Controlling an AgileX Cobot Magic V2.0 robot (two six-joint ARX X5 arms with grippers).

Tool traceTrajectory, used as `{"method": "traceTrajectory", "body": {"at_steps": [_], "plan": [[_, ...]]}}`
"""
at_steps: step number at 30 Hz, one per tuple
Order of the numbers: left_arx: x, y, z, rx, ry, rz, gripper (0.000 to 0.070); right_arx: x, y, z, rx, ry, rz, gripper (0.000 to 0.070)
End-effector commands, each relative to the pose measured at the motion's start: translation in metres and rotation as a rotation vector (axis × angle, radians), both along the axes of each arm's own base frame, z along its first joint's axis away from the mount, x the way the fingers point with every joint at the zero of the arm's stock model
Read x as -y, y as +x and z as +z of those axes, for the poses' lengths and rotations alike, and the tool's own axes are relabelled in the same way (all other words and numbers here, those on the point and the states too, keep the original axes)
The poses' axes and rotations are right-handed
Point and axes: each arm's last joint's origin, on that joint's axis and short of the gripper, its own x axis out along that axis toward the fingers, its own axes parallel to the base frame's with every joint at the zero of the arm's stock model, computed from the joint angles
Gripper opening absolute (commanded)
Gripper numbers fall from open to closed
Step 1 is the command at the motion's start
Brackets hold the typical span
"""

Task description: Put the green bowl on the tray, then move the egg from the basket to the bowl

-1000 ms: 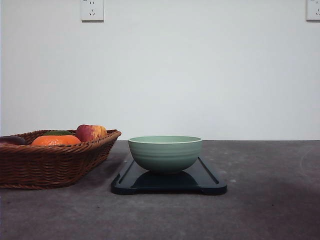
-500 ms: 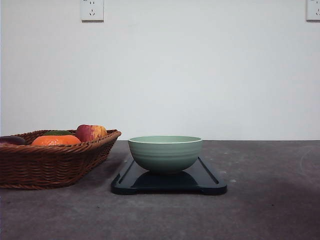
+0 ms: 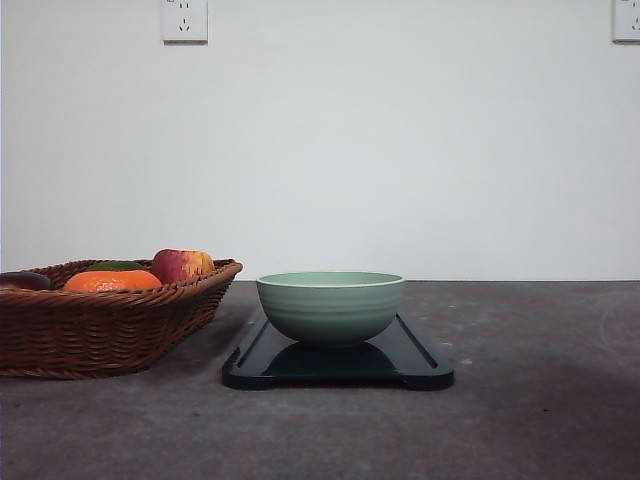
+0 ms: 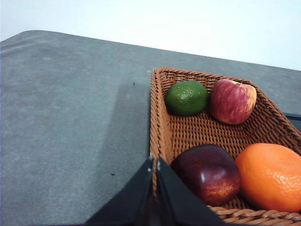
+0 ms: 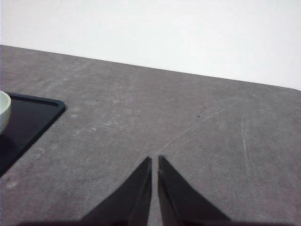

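The green bowl [image 3: 330, 306] stands upright on the dark tray [image 3: 420, 368] at the table's middle. Left of it sits the wicker basket [image 3: 95, 330]; in the left wrist view the basket [image 4: 202, 132] holds fruit, and no egg can be seen among it. My left gripper [image 4: 154, 162] is shut with nothing in it, its tips over the basket's near rim. My right gripper [image 5: 154, 161] is shut and empty above bare table, right of the tray [image 5: 33, 120] and the bowl's rim [image 5: 3, 110].
The basket holds a lime [image 4: 186, 98], a red apple [image 4: 232, 100], a dark purple fruit [image 4: 207, 173] and an orange [image 4: 270, 176]. Grey tabletop [image 3: 540, 400] stretches right of the tray. A white wall with sockets [image 3: 184, 20] backs the table.
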Motion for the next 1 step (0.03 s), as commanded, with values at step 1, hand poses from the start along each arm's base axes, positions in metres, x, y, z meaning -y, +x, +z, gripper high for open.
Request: {"method": "traceTrajectory", "body": {"at_steps": [1], "plan": [[-0.0001,0.0007,-0.0066,-0.022,0.004,0.001,0.0000,0.0000,0.0003,-0.0004,0.007,0.001,-0.002,0.0016]]}}
